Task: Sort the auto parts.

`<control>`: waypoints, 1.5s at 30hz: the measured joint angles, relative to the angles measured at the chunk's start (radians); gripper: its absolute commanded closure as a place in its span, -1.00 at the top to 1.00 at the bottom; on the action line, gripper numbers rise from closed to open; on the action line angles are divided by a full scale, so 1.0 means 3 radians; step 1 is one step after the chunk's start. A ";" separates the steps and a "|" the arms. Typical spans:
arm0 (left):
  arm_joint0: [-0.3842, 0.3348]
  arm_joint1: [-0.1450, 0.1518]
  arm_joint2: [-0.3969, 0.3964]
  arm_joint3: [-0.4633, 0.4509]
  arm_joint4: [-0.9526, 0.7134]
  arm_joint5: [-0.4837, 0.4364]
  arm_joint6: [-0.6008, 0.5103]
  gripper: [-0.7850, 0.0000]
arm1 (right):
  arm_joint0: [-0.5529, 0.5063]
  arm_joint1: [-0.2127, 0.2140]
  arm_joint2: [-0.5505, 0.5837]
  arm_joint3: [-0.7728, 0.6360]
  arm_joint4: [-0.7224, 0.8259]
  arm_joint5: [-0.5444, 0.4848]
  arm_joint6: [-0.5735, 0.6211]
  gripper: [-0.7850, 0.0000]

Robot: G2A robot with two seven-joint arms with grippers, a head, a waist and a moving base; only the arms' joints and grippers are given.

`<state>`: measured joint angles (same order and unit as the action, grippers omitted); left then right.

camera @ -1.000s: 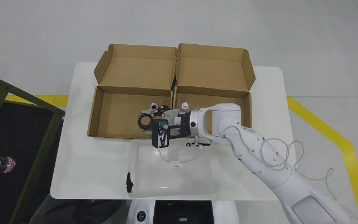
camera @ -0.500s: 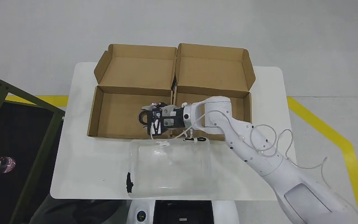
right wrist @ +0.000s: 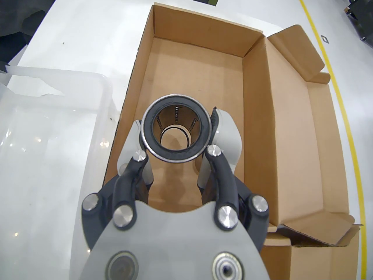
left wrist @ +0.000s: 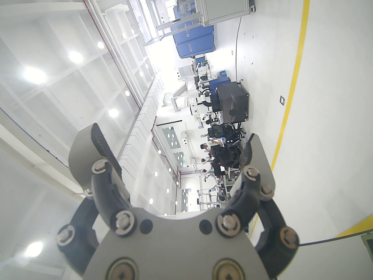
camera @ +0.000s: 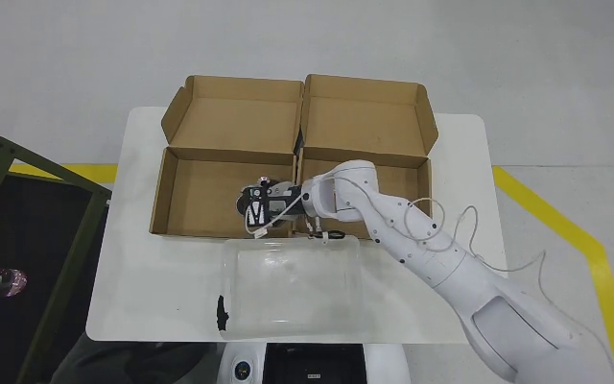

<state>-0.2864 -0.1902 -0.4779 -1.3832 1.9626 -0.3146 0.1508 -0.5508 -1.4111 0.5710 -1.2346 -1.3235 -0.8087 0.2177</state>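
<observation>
Leftward since a second ago, the right tool now hangs over the left cardboard box, pinching a bearing: a steel sleeve with a black end face and ball rows lining its bore. The fingers hide its outer wall. The left tool is spread, aimed at the room.

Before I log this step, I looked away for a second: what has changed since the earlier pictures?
The right gripper, jaws shut on the metal cylindrical bearing with a black end ring, carried it away from the clear plastic bin and farther in over the left brown cardboard box. The grip held throughout, and the box and bin stayed put.
</observation>
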 measured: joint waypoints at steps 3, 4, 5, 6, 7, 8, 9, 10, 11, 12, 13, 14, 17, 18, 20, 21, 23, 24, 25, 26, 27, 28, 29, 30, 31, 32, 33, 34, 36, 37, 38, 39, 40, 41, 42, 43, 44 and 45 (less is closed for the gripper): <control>0.0000 0.0000 0.0000 0.0000 0.0000 0.0000 0.0000 1.00 | 0.0034 -0.0050 -0.0058 0.0144 0.0024 -0.0004 -0.0018 -1.00; 0.0000 0.0000 0.0000 0.0000 0.0000 0.0000 0.0000 1.00 | 0.0046 -0.0069 -0.0078 0.0201 0.0031 -0.0005 -0.0026 -1.00; 0.0000 0.0000 0.0000 0.0000 0.0000 0.0000 0.0000 1.00 | 0.0055 -0.0083 -0.0093 0.0240 0.0036 -0.0007 -0.0033 -1.00; 0.0000 0.0000 0.0000 0.0000 0.0000 0.0000 0.0000 1.00 | 0.0064 -0.0097 -0.0107 0.0277 0.0038 -0.0010 -0.0041 -1.00; 0.0000 0.0000 0.0000 0.0000 0.0000 0.0000 0.0000 1.00 | 0.0075 -0.0115 -0.0124 0.0323 0.0040 -0.0015 -0.0052 -1.00; 0.0000 0.0000 0.0000 0.0000 0.0000 0.0000 0.0000 1.00 | 0.0083 -0.0127 -0.0135 0.0356 0.0041 -0.0017 -0.0060 -1.00; 0.0000 0.0000 0.0000 0.0000 0.0000 0.0000 0.0000 1.00 | 0.0092 -0.0139 -0.0144 0.0389 0.0042 -0.0018 -0.0066 -0.95; 0.0000 0.0000 0.0000 0.0000 0.0000 0.0000 0.0000 1.00 | 0.0102 -0.0155 -0.0156 0.0430 0.0042 -0.0022 -0.0071 -0.95; 0.0000 0.0000 0.0000 0.0000 0.0000 0.0000 0.0000 1.00 | 0.0110 -0.0165 -0.0164 0.0458 0.0042 -0.0027 -0.0074 -0.95; 0.0000 0.0000 0.0000 0.0000 0.0000 0.0000 0.0000 1.00 | 0.0118 -0.0176 -0.0171 0.0486 0.0042 -0.0032 -0.0076 -0.95; 0.0000 0.0000 0.0000 0.0000 0.0000 0.0000 0.0000 1.00 | 0.0127 -0.0190 -0.0180 0.0524 0.0043 -0.0037 -0.0078 -0.94; 0.0000 0.0000 0.0000 0.0000 0.0000 0.0000 0.0000 1.00 | 0.0133 -0.0200 -0.0187 0.0551 0.0043 -0.0040 -0.0079 -0.91; 0.0000 0.0000 0.0000 0.0000 0.0000 0.0000 0.0000 1.00 | 0.0153 -0.0232 -0.0205 0.0638 0.0040 -0.0047 -0.0078 -0.76; 0.0000 0.0000 0.0000 0.0000 0.0000 0.0000 0.0000 1.00 | 0.0158 -0.0241 -0.0210 0.0661 0.0039 -0.0049 -0.0077 -0.71; 0.0000 0.0000 0.0000 0.0000 0.0000 0.0000 0.0000 1.00 | 0.0167 -0.0260 -0.0219 0.0709 0.0030 -0.0053 -0.0073 -0.55; 0.0000 0.0000 0.0000 0.0000 0.0000 0.0000 0.0000 1.00 | 0.0170 -0.0267 -0.0222 0.0728 0.0027 -0.0056 -0.0070 -0.45; 0.0000 0.0000 0.0000 0.0000 0.0000 0.0000 0.0000 1.00 | 0.0175 -0.0282 -0.0227 0.0767 0.0018 -0.0061 -0.0063 -0.36; 0.0000 0.0000 0.0000 0.0000 0.0000 0.0000 0.0000 1.00 | 0.0176 -0.0288 -0.0229 0.0780 0.0017 -0.0064 -0.0063 -0.33; 0.0000 0.0000 0.0000 0.0000 0.0000 0.0000 0.0000 1.00 | 0.0178 -0.0295 -0.0229 0.0796 0.0013 -0.0069 -0.0063 -0.30; 0.0000 0.0000 0.0000 0.0000 0.0000 0.0000 0.0000 1.00 | 0.0179 -0.0300 -0.0229 0.0806 0.0010 -0.0073 -0.0064 -0.27; 0.0000 0.0000 0.0000 0.0000 0.0000 0.0000 0.0000 1.00 | 0.0181 -0.0304 -0.0228 0.0815 0.0006 -0.0078 -0.0064 -0.25; 0.0000 0.0000 0.0000 0.0000 0.0000 0.0000 0.0000 1.00 | 0.0183 -0.0310 -0.0224 0.0825 0.0000 -0.0081 -0.0065 -0.22; 0.0000 0.0000 0.0000 0.0000 0.0000 0.0000 0.0000 1.00 | 0.0184 -0.0313 -0.0221 0.0831 -0.0003 -0.0082 -0.0066 -0.16; 0.0000 0.0000 0.0000 0.0000 0.0000 0.0000 0.0000 1.00 | 0.0185 -0.0316 -0.0218 0.0835 -0.0007 -0.0084 -0.0066 -0.11; 0.0000 0.0000 0.0000 0.0000 0.0000 0.0000 0.0000 1.00 | 0.0187 -0.0319 -0.0212 0.0836 -0.0014 -0.0089 -0.0066 -0.08; 0.0000 0.0000 0.0000 0.0000 0.0000 0.0000 0.0000 1.00 | 0.0188 -0.0321 -0.0207 0.0836 -0.0017 -0.0095 -0.0066 -0.07; 0.0000 0.0000 0.0000 0.0000 0.0000 0.0000 0.0000 1.00 | 0.0188 -0.0322 -0.0202 0.0834 -0.0022 -0.0102 -0.0065 -0.05; 0.0000 0.0000 0.0000 0.0000 0.0000 0.0000 0.0000 1.00 | 0.0188 -0.0324 -0.0195 0.0831 -0.0028 -0.0110 -0.0063 -0.04; 0.0000 0.0000 0.0000 0.0000 0.0000 0.0000 0.0000 1.00 | 0.0187 -0.0325 -0.0184 0.0826 -0.0040 -0.0117 -0.0060 0.19; 0.0000 0.0000 0.0000 0.0000 0.0000 0.0000 0.0000 1.00 | 0.0184 -0.0325 -0.0177 0.0824 -0.0047 -0.0122 -0.0056 0.30; 0.0000 0.0000 0.0000 0.0000 0.0000 0.0000 0.0000 1.00 | 0.0183 -0.0325 -0.0172 0.0822 -0.0054 -0.0125 -0.0052 0.29; 0.0000 0.0000 0.0000 0.0000 0.0000 0.0000 0.0000 1.00 | 0.0180 -0.0326 -0.0166 0.0821 -0.0060 -0.0126 -0.0048 0.29; 0.0000 0.0000 0.0000 0.0000 0.0000 0.0000 0.0000 1.00 | 0.0176 -0.0325 -0.0157 0.0820 -0.0064 -0.0130 -0.0046 0.30; 0.0000 0.0000 0.0000 0.0000 0.0000 0.0000 0.0000 1.00 | 0.0172 -0.0325 -0.0149 0.0819 -0.0065 -0.0133 -0.0046 0.29; 0.0000 0.0000 0.0000 0.0000 0.0000 0.0000 0.0000 1.00 | 0.0169 -0.0324 -0.0140 0.0813 -0.0065 -0.0133 -0.0052 0.30; 0.0000 0.0000 0.0000 0.0000 0.0000 0.0000 0.0000 1.00 | 0.0165 -0.0323 -0.0125 0.0799 -0.0065 -0.0133 -0.0070 0.32; 0.0000 0.0000 0.0000 0.0000 0.0000 0.0000 0.0000 1.00 | 0.0162 -0.0321 -0.0113 0.0785 -0.0066 -0.0134 -0.0083 0.33; 0.0000 0.0000 0.0000 0.0000 0.0000 0.0000 0.0000 1.00 | 0.0161 -0.0319 -0.0100 0.0766 -0.0070 -0.0134 -0.0095 0.33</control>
<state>-0.2864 -0.1902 -0.4779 -1.3832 1.9626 -0.3146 0.1508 -0.5024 -1.5068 0.5411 -1.0046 -1.3446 -0.8489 0.1893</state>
